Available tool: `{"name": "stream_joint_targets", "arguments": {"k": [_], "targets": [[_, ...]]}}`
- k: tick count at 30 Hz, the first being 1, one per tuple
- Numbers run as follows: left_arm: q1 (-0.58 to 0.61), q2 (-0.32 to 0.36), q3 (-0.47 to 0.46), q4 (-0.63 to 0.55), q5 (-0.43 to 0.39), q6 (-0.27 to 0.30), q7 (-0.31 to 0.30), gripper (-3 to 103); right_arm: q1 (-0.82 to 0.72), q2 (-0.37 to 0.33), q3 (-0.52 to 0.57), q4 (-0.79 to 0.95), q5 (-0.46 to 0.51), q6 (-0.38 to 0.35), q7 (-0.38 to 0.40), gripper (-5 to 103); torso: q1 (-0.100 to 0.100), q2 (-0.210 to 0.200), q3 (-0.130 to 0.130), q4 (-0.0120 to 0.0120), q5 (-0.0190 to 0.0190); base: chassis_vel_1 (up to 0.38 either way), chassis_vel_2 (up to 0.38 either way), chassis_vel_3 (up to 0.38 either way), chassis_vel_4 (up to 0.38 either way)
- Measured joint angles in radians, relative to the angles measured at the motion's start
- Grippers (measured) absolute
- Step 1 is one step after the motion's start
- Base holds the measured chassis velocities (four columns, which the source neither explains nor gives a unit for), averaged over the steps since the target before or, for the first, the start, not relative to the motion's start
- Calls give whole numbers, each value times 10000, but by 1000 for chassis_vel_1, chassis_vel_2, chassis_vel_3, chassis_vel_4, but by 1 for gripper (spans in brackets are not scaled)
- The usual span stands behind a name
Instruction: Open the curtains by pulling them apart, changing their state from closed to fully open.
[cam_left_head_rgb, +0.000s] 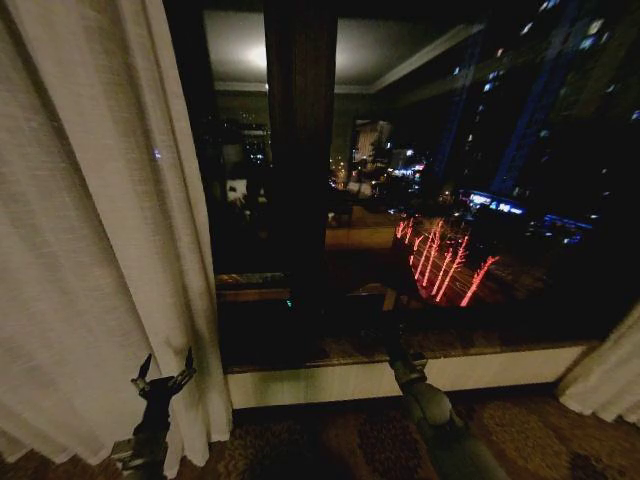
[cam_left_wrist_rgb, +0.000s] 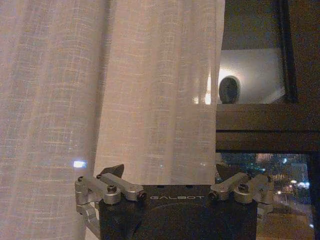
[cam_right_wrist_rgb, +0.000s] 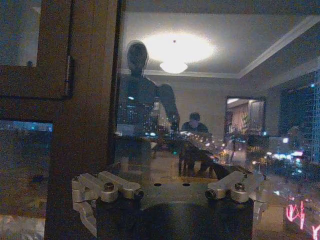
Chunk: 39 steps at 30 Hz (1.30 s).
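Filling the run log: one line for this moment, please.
left gripper: open, by left curtain | right gripper: open, facing window | right curtain: at right edge | curtains apart

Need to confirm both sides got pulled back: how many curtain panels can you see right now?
2. One curtain panel hangs bunched at the window's left edge, just beyond the open left pincer. The other curtain panel shows at the lower right corner, mostly cut off by the picture edge.

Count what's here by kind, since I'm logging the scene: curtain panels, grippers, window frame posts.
Sheer curtain panels: 2, the left curtain panel and the right curtain panel, pulled apart to the window's sides
Grippers: 2, the left gripper open by the left panel, the right gripper open toward the glass
Dark window post: 1
Total: 5
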Motion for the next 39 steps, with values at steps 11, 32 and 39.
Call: {"name": "stream_joint_targets", "arguments": {"k": [11,32,39], "targets": [[0,0,2,0,0,0,0,100,0,0,0,0,0,0,0,100,7,-3,3,-1,1,-94,67,96,-67],[0,0,1,0,0,0,0,100,0,0,0,0,0,0,0,100,1,0,0,1,0,-6,5,7,-7],[0,0,2,0,0,0,0,100,0,0,0,0,0,0,0,100,0,1,0,0,1,0,0,0,0]]}}
